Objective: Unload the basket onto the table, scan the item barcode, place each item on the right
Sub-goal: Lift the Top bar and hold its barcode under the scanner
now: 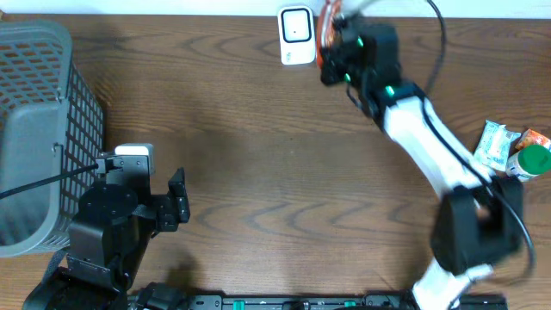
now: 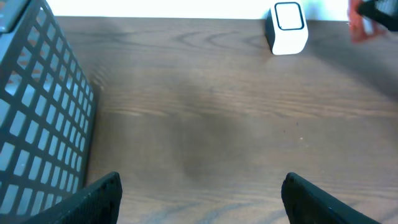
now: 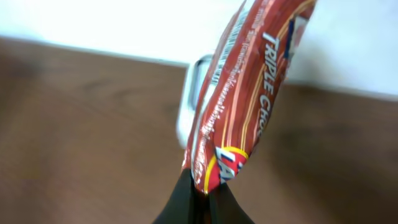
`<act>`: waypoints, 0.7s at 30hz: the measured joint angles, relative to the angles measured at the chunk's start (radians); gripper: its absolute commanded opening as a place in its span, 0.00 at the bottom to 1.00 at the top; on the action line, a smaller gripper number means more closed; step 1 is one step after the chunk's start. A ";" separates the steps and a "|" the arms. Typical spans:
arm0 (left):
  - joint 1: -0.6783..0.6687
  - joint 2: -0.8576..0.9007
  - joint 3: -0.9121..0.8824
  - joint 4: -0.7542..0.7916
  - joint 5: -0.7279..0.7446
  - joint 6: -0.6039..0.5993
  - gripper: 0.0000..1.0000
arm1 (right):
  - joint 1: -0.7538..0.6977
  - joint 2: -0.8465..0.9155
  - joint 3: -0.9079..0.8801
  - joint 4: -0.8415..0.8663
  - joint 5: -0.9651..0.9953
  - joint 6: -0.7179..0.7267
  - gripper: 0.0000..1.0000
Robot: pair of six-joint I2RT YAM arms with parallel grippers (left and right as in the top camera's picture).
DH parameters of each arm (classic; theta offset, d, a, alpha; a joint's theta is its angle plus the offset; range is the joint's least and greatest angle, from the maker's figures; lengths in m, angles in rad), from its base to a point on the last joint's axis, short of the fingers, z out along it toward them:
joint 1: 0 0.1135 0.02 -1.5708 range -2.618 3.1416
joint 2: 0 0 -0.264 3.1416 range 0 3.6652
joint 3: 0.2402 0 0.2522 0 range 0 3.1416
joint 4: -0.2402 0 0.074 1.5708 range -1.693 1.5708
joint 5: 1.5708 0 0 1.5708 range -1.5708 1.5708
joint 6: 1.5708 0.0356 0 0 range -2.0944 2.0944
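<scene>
Pinching the red packet [image 3: 249,93] by 1 end, right jaws hold it beside the scanner [image 1: 295,34] at the far edge; left jaws spread.

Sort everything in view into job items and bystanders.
Job: red plastic snack packet, pinched in the right gripper; white box-shaped scanner.
Lying about: grey mesh basket; pale crinkled sachet; green-capped bottle; orange packet; open left gripper.

My 2 jaws stand wide apart at the bottom edge, with brown tabletop [image 2: 205,118] between them. A grey mesh basket [image 2: 37,124] fills the left side. At the far edge a white scanner [image 2: 288,28] stands upright, with a blurred red thing [image 2: 356,28] near its right.
</scene>
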 measured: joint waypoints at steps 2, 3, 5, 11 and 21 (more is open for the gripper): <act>0.000 0.000 0.000 0.001 0.000 0.000 0.83 | 0.012 0.115 0.172 -0.107 0.080 -0.038 0.01; 0.000 0.000 0.000 0.000 0.000 0.000 0.83 | 0.018 0.150 0.223 -0.131 0.109 -0.055 0.01; 0.000 0.000 0.000 0.000 0.000 0.000 0.83 | 0.034 0.236 0.359 -0.216 0.190 -0.103 0.01; 0.000 0.000 0.000 0.000 0.000 0.000 0.83 | 0.089 0.409 0.546 -0.296 0.437 -0.276 0.01; 0.000 0.000 0.000 0.000 0.000 0.000 0.83 | 0.182 0.574 0.549 -0.349 0.675 -0.423 0.01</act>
